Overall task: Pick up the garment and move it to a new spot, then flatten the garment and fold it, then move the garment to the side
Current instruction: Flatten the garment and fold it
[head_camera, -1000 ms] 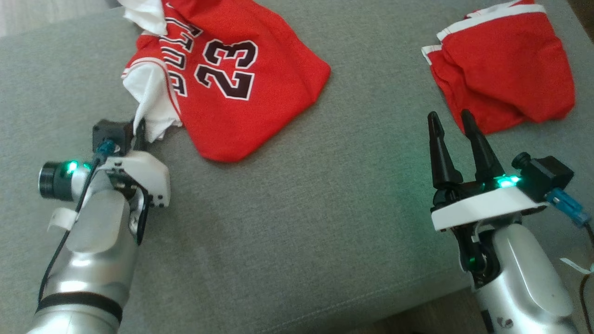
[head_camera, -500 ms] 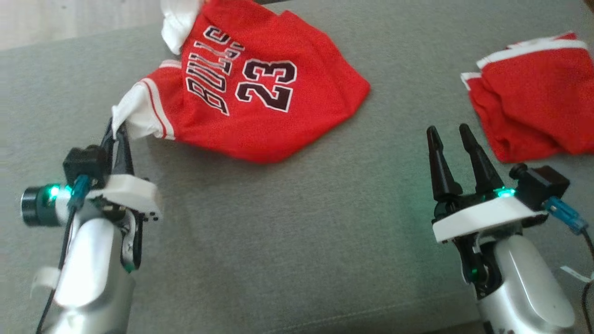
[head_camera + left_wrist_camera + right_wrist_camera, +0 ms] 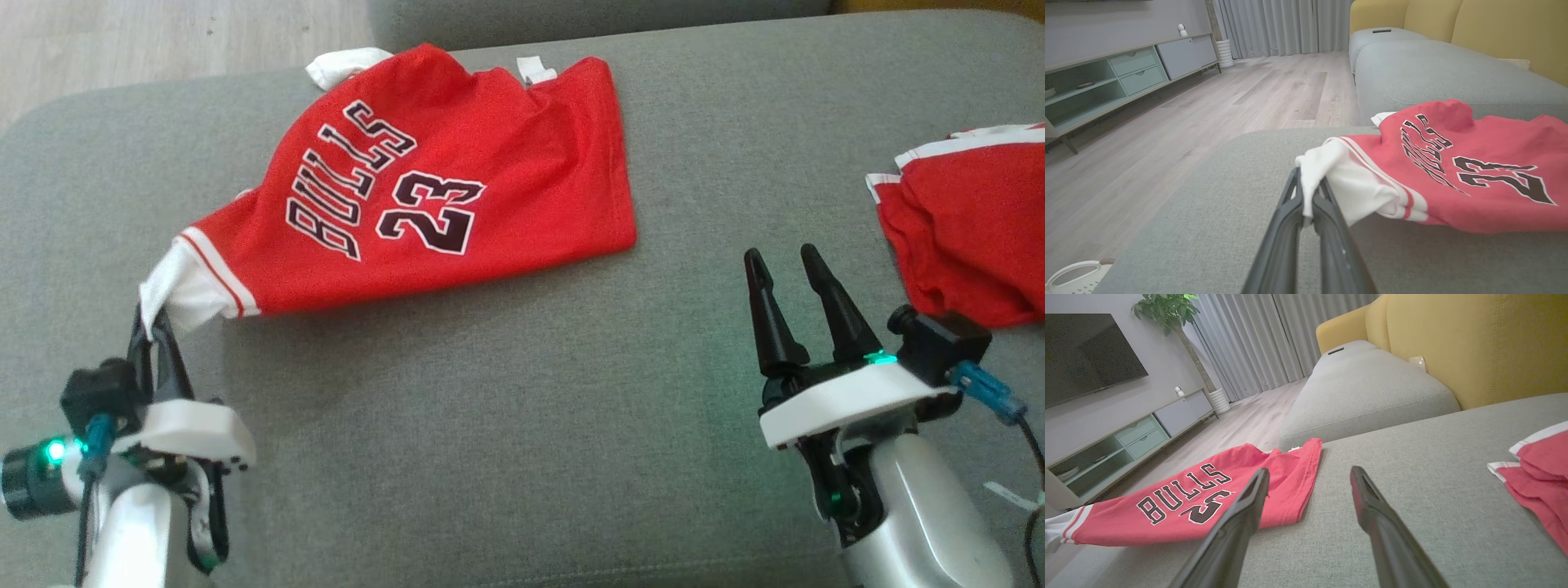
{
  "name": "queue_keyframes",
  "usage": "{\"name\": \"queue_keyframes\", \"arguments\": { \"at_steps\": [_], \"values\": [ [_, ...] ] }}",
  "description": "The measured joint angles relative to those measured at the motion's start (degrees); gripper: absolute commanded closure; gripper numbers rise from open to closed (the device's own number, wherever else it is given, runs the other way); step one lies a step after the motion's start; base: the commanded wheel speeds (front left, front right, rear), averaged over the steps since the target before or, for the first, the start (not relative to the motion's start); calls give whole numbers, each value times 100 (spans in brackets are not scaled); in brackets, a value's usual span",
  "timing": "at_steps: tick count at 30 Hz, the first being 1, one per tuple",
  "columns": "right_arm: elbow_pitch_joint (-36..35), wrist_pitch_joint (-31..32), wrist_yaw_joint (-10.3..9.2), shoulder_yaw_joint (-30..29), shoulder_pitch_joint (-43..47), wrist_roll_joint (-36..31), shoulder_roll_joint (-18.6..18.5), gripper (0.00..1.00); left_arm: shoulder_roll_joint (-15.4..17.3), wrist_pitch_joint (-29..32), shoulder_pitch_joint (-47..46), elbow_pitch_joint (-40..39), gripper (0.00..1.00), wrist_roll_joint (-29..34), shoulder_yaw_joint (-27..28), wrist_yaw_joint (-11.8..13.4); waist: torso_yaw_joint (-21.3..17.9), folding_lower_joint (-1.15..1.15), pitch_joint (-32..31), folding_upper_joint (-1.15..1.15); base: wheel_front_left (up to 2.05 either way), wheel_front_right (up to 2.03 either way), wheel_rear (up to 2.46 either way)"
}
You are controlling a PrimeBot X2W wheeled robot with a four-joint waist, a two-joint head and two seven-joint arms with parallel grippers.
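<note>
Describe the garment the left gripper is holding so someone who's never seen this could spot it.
On the wide grey sofa cushion, look left, where a red jersey lies spread out. The left gripper is shut on its white sleeve. Unlike the red shorts crumpled at the right, it bears BULLS and 23 in black lettering.

Before me spreads a grey fabric sofa seat (image 3: 522, 425); behind it rise yellow back cushions (image 3: 1474, 343); pale wood-plank floor (image 3: 1167, 122) runs to a low TV cabinet (image 3: 1126, 69), grey curtains (image 3: 1282, 24), a wall-mounted television (image 3: 1086, 351) and a potted plant (image 3: 1167, 310).
</note>
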Motion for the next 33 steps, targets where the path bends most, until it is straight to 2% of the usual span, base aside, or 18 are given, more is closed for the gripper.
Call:
{"name": "queue_keyframes", "arguments": {
  "at_steps": [1,2,3,4,15,21,27,33],
  "values": [
    [-3,32,-1,1,28,0,0,0,-11,0,51,-4,100,0,16,-2,16,0,-14,0,0,0,0],
    [-5,41,0,1,55,0,0,0,-32,0,88,-4,87,0,19,-4,29,0,-26,0,0,0,0],
    [-7,47,0,3,74,0,1,0,-64,0,110,-4,16,0,19,-7,38,0,-35,0,0,0,0],
    [-7,48,0,3,80,0,1,0,-108,0,119,-8,0,0,18,-20,47,0,-42,0,0,0,0],
    [-22,91,-1,5,90,-47,8,0,-469,-10,126,-832,0,60,-287,-558,155,1,-124,0,0,0,0],
    [2,82,0,9,92,-47,32,0,-542,-24,209,-1241,0,69,-520,-667,164,1,-118,0,0,0,0],
    [47,48,0,-8,77,-46,22,0,-575,-24,201,-1280,0,60,-822,-777,298,1,-20,0,0,0,0],
    [560,532,0,-177,-189,52,-5,0,-577,-25,148,-1259,0,-68,-1179,-812,582,1,185,0,0,0,0]
  ]
}}
